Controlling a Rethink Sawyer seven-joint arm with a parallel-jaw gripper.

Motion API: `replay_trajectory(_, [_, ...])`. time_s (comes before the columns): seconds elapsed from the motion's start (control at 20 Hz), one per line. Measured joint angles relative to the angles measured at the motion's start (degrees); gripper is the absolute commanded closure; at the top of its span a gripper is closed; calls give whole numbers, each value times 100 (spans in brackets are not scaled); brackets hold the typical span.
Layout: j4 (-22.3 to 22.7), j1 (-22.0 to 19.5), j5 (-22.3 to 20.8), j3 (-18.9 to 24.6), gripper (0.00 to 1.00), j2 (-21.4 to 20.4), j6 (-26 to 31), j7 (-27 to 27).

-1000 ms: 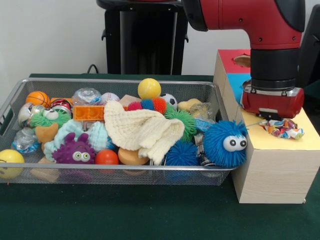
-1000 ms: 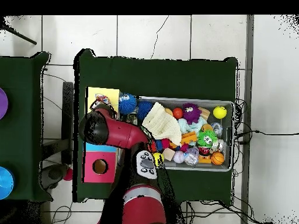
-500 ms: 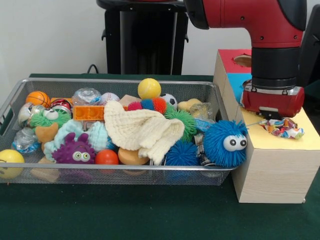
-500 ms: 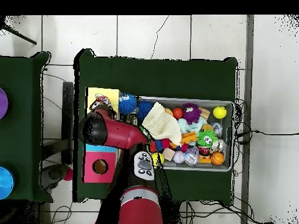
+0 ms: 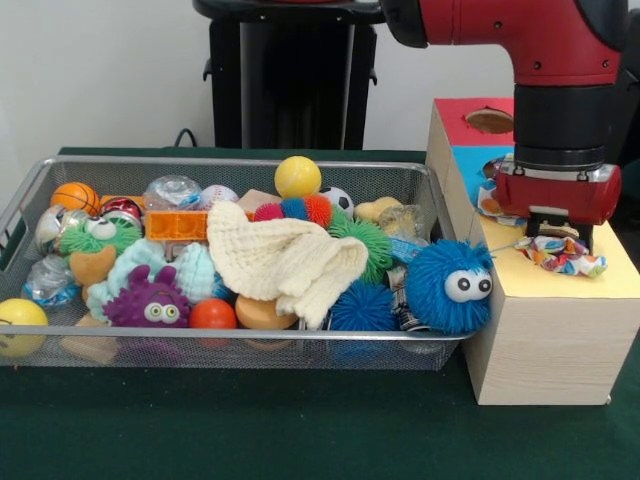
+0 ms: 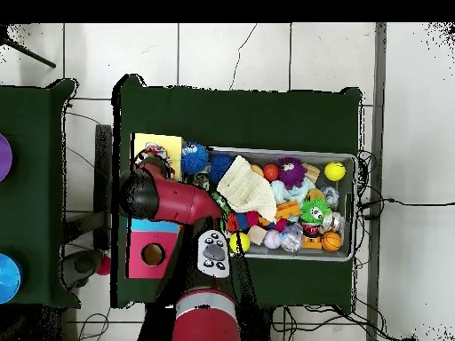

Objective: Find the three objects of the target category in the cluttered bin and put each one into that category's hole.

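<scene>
A wooden sorting box stands right of the bin, its top split into a red section with a round hole [image 5: 490, 121], a blue section [image 5: 476, 163] and a yellow section [image 5: 570, 282]. A small multicoloured crumpled cloth [image 5: 562, 255] lies on the yellow section. My gripper [image 5: 556, 230] hangs just above that cloth, under the red wrist [image 5: 558, 192]. In the overhead view the arm [image 6: 169, 200] covers the gripper and much of the box; the red section's hole [image 6: 153, 255] shows. A cream knitted cloth [image 5: 285, 260] lies on the heap in the wire bin [image 5: 230, 342].
A blue fuzzy ball with eyes [image 5: 450, 285] leans at the bin's right end against the box. The bin holds several balls, spiky toys, a purple monster [image 5: 150, 300], an orange block [image 5: 178, 225] and a yellow ball [image 5: 298, 176]. Green cloth covers the table [image 5: 300, 430].
The arm has shifted a little to the right and slightly up in the front view. The multicoloured cloth has stayed where it was on the yellow section.
</scene>
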Motion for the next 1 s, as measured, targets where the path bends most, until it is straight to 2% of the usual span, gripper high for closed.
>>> replay_trajectory(1.0, [-166, 114, -4, -246, 0, -199, 863, -1])
